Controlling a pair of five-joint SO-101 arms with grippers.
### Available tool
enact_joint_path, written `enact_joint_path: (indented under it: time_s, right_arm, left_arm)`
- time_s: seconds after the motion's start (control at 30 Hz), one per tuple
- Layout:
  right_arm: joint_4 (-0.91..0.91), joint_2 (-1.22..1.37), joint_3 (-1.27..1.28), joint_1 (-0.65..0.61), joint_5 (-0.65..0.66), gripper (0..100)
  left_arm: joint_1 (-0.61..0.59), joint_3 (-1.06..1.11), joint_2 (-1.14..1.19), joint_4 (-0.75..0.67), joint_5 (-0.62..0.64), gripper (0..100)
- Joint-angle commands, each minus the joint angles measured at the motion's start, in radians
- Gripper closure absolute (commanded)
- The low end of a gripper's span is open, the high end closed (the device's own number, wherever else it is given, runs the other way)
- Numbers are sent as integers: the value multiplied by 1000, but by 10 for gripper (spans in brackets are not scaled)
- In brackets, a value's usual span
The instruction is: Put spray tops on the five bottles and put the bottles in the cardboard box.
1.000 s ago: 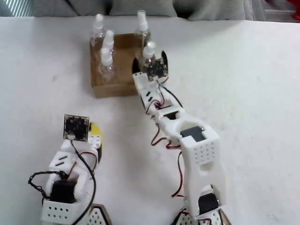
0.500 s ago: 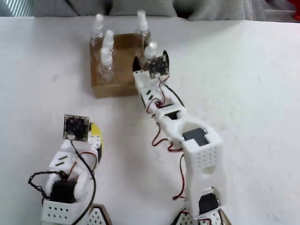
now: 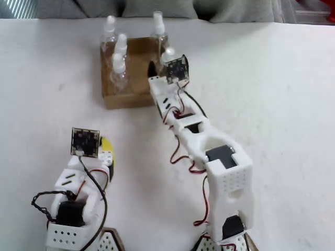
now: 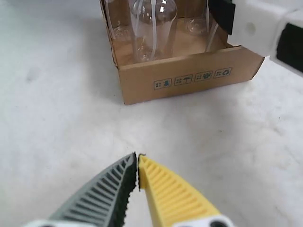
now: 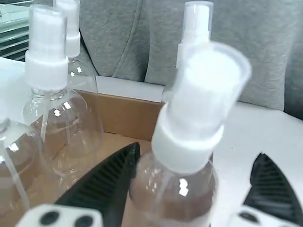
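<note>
The cardboard box [image 3: 131,98] stands at the far middle of the table, and several clear bottles with white spray tops stand in and behind it. One capped bottle [image 3: 167,54] is at the box's right edge, between the wide-apart black fingers of my right gripper [image 3: 168,61]. Seen from the right wrist, this bottle [image 5: 189,142] leans to the right; one finger lies against it and the other finger [image 5: 272,184] stands clear, so the right gripper [image 5: 199,151] is open. My left gripper [image 4: 137,158] rests shut and empty above the table, well short of the box [image 4: 189,80].
Bare white table lies to the left and right of the box. The right arm [image 3: 209,151] stretches from the near edge up to the box. A grey cushion [image 5: 246,52] lies beyond the table's far edge.
The right arm has pushed a little farther toward the box with its fingers around the bottle. The left arm has kept still.
</note>
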Motion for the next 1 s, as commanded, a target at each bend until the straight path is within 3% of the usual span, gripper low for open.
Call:
enact_joint_path:
  time_s: [0.0, 0.73, 0.97]
  right_arm:
    - [1, -117, 9, -10, -9, 669]
    - [8, -504, 192, -7, -8, 669]
    - [134, -792, 307, -7, -8, 670]
  left_arm:
    - [8, -3, -5, -5, 12, 976]
    - [8, -3, -5, -5, 12, 976]
    - [8, -3, -5, 0, 12, 976]
